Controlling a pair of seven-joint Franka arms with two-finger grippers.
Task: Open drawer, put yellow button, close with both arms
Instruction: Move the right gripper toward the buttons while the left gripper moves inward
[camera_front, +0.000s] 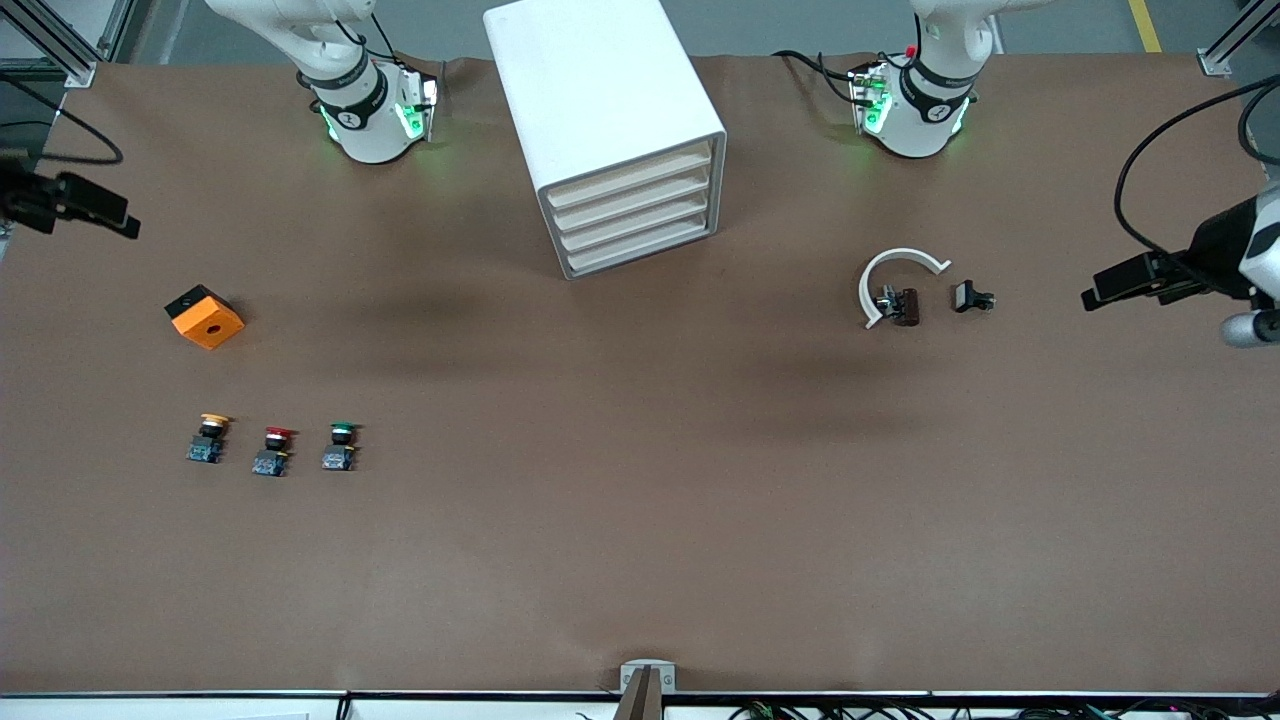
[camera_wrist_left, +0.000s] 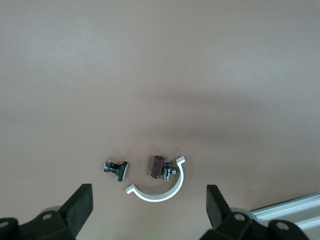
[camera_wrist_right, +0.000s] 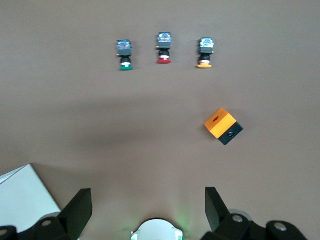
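Front view: white boxy cabinet (camera_front: 608, 130) at 12 o'clock on brown bench (camera_front: 640, 520); topmost cream-fronted drawer (camera_front: 628, 177) shut. Tiny yellow-capped push button (camera_front: 207, 438) at 8 o'clock, beside red-capped button (camera_front: 272, 451).

Left wrist view: left gripper (camera_wrist_left: 149, 207) fingers wide, empty, over white curved plastic clip (camera_wrist_left: 160, 187).

Right wrist view: right gripper (camera_wrist_right: 148, 210) fingers wide, empty; orange-and-black cube (camera_wrist_right: 223, 126) near buttons.

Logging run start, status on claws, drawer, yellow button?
Both claws open, left claw, right claw, holding nothing. Drawer shut. Yellow button on table beside red button. Nothing blocking.
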